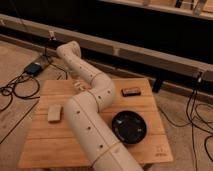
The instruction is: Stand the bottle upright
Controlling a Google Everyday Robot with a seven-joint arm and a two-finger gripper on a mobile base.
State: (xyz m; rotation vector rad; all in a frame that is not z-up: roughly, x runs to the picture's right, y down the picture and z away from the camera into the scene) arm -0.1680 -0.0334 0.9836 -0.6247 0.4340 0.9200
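Note:
My white arm [87, 117] rises from the bottom edge and bends at an elbow over the middle of the wooden table [55, 145]. From there it runs up-left to a joint [68, 51] beyond the back left corner. My gripper lies behind this arm, near the table's back left, and is mostly hidden. A small pale shape [78, 85] peeks out beside the arm there. I cannot tell whether it is the bottle or part of the gripper. No bottle shows clearly anywhere else.
A black round plate [129, 127] lies on the right half of the table. A small dark object [131, 91] sits near the back right, and a flat pale block [54, 112] lies at the left. Cables and a blue box [33, 68] are on the floor to the left.

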